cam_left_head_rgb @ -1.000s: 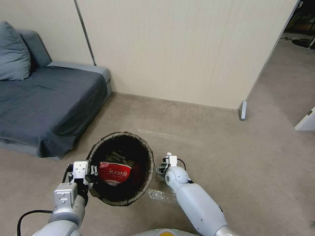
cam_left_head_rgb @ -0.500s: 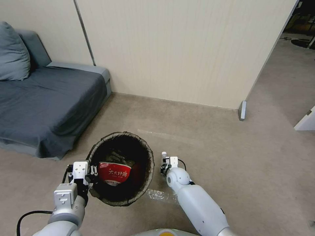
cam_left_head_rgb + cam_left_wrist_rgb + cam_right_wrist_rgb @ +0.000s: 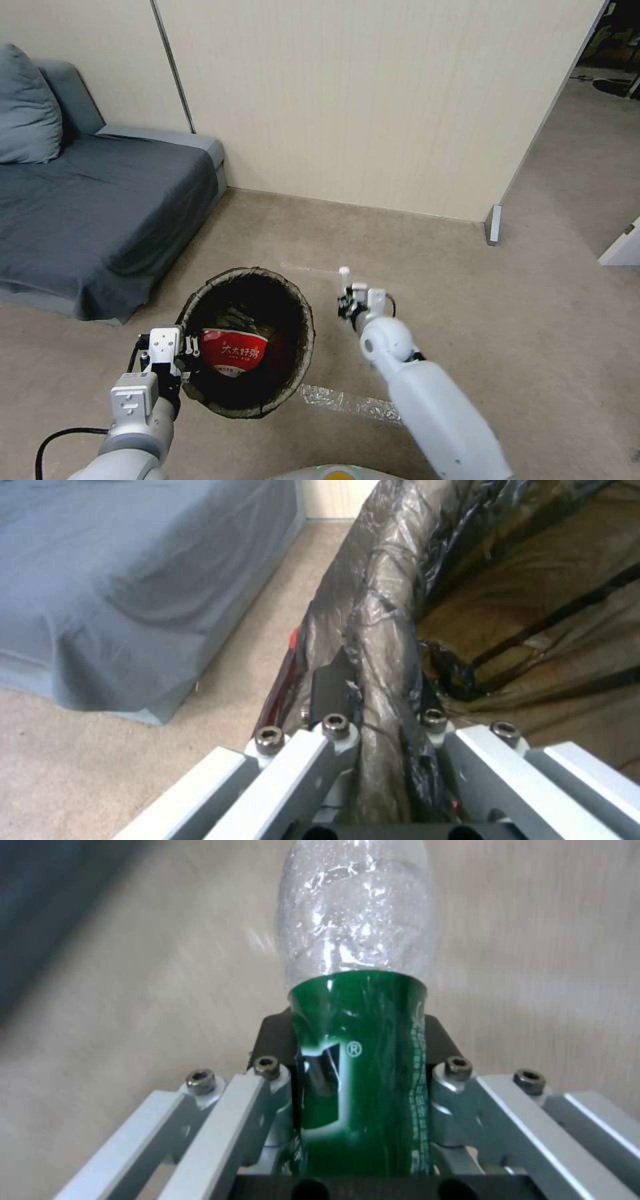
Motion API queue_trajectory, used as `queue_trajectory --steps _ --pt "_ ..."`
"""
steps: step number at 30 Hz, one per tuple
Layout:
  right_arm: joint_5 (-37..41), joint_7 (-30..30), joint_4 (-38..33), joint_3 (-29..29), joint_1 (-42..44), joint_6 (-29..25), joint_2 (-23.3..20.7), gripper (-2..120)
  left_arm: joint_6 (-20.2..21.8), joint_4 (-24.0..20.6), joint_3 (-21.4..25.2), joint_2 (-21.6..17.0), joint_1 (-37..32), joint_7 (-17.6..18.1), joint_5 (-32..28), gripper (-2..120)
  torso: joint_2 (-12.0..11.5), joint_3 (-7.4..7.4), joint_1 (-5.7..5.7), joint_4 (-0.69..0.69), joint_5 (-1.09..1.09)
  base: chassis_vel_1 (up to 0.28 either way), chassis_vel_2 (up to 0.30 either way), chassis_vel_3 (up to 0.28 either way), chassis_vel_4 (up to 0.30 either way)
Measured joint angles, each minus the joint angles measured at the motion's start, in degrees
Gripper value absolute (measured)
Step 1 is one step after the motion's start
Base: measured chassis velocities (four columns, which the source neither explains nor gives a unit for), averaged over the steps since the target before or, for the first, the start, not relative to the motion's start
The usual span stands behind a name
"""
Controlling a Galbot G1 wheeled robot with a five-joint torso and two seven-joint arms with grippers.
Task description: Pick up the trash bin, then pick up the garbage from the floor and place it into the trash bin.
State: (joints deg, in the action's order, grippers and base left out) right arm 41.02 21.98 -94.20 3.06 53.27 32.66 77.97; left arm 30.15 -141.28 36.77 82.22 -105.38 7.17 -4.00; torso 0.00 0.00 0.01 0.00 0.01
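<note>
The trash bin, round with a dark liner over its rim, hangs low in front of me. My left gripper is shut on its near left rim; in the left wrist view the left gripper pinches the liner-wrapped rim. A red-and-white snack packet and darker wrappers lie inside. To the right of the bin my right gripper is raised and shut on a small clear bottle. In the right wrist view the right gripper clamps the bottle by its green label.
A crinkled clear wrapper strip lies on the beige carpet just right of the bin. A grey sofa stands at the left, a cream panel wall stands ahead, and an opening leads off at the right.
My right arm has lifted the bottle up and forward, away from the floor beside the bin. The left gripper and the bin have stayed still.
</note>
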Motion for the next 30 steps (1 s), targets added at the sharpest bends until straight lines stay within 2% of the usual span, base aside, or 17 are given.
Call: queue_trajectory --steps 3,5,9,13,14,18,23,30 --pt "0.3 -1.1 -4.5 0.6 -0.5 0.4 -1.3 21 0.0 -0.1 0.0 0.0 -0.2 0.0 0.0 1 0.0 0.0 0.0 0.0 0.0 0.0 0.0 0.0 0.0" --pt "1.5 -3.4 -9.8 0.9 -1.1 1.6 -3.2 21 0.1 -0.3 0.1 -0.1 -0.6 0.0 -0.1 1 0.0 0.0 0.0 0.0 0.0 0.0 0.0 0.0 0.0" --pt "5.1 -5.2 -14.6 0.9 -1.6 3.6 -5.4 21 0.1 -0.6 0.2 -0.2 -0.8 0.0 -0.2 1 0.0 0.0 0.0 0.0 0.0 0.0 0.0 0.0 0.0" --pt "11.2 -7.4 -23.3 -0.2 -3.2 6.0 -11.3 21 0.1 -0.8 0.2 -0.4 -1.3 0.0 -0.2 1 0.0 0.0 0.0 0.01 0.0 0.0 0.0 0.0 0.0" --pt "11.2 -7.4 -23.3 -0.2 -3.2 6.0 -11.3 21 0.1 -0.8 0.2 -0.4 -1.3 0.0 -0.2 1 0.0 0.0 0.0 0.01 0.0 0.0 0.0 0.0 0.0" --pt "17.0 -8.5 -31.3 -2.2 -5.2 8.0 -17.8 21 0.4 -0.9 -0.1 -0.4 -1.7 0.0 -0.2 1 0.0 0.0 -0.01 0.0 -0.01 0.0 0.0 0.0 0.0" --pt "19.1 -9.0 -35.3 -5.0 -6.7 8.7 -20.4 21 0.5 -0.9 -0.2 -0.5 -1.8 0.0 -0.3 1 0.0 0.0 0.0 0.0 0.0 0.0 0.0 0.0 0.0" --pt "22.0 -6.5 -39.3 -13.6 -9.2 9.5 -21.5 21 0.9 -0.9 -0.6 -0.5 -1.7 0.0 -0.3 1 0.0 -0.01 0.0 0.01 0.0 0.0 0.0 0.0 0.0"
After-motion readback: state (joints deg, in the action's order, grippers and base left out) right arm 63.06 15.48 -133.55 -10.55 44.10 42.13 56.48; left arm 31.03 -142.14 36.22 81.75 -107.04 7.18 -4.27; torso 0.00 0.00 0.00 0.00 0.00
